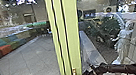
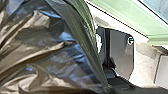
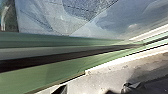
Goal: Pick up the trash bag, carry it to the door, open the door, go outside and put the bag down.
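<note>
Showing right gripper (image 1: 89, 74) at handle (image 1: 75, 74), lower centre, grip indeterminable; bag (image 2: 47, 55), left wrist view; tiled floor (image 1: 29, 61), lower left.

Dark trash bag (image 2: 47, 55) (shiny, all creases) near green-framed glass door (image 1: 72, 27).

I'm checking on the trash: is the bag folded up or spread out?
Spread out: the bag bulges in loose creases across much of the left wrist view.
</note>
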You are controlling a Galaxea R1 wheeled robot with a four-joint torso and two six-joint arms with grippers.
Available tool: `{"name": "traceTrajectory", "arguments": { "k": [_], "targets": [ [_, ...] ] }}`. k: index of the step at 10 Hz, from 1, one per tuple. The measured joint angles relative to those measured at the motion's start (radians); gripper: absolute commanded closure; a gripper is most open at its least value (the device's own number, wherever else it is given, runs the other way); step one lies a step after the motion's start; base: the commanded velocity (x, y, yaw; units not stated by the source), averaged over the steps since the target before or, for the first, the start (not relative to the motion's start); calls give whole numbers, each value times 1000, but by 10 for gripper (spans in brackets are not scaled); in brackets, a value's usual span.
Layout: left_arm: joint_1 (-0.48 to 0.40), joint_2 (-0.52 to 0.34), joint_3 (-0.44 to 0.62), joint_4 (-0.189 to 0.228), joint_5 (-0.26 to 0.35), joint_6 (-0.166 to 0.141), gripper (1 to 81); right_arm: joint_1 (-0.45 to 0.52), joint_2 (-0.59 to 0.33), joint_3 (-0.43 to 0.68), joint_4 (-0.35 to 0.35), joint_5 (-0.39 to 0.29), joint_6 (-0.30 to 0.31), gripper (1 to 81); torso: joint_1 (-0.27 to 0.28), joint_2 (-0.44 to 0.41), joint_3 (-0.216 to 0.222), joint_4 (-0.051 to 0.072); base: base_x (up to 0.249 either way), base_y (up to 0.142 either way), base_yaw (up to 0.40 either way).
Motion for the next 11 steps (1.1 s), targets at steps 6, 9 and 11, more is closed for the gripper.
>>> {"name": "traceTrajectory", "arguments": {
  "k": [6,9,11],
  "targets": [
    [-2,5,-3,-5,-1,0,811,-35,35,-50,-47,26,0,10,-1,0,-16,-1,0,0,0],
    [-13,5,-3,-6,-4,0,811,-18,38,-36,-49,48,-13,10,-1,0,-98,-1,0,0,0],
    [-19,5,-3,-8,-9,0,811,-14,43,-24,-71,94,-42,10,-1,0,-156,-1,0,0,0]
  ]
}}
